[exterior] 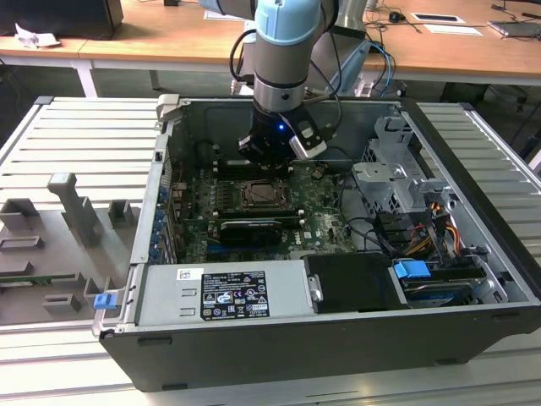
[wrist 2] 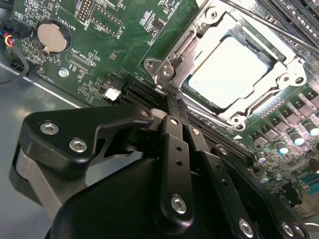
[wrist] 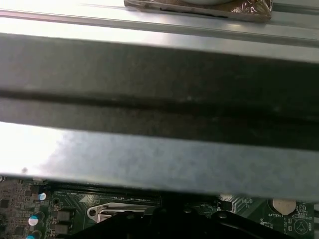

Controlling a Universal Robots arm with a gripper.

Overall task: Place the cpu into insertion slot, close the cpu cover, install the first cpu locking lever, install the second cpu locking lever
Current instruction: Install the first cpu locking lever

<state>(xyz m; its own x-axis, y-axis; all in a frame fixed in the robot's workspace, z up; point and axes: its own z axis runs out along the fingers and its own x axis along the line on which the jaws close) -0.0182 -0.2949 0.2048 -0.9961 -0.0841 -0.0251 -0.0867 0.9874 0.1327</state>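
- A robot arm reaches down into an open computer case [exterior: 473,194], its black gripper [wrist 2: 172,107] lowered over the green motherboard [wrist 2: 107,45].
- In the second wrist view the gripper's two fingers [wrist 2: 175,144] are pressed together with no gap, holding nothing; their tips sit at the edge of the socket.
- Just beyond the fingertips lies the insertion slot [wrist 2: 164,67], with the cpu [wrist 2: 232,72] seated flat inside, pale face up.
- The cpu cover [wrist 2: 291,74] lies closed around the chip, framing it.
- A round coin battery [wrist 2: 52,38] sits on the board off to one side of the gripper, well apart from the socket.
- In the exterior view, the slot [exterior: 265,195] lies just in front of the gripper [exterior: 269,155].
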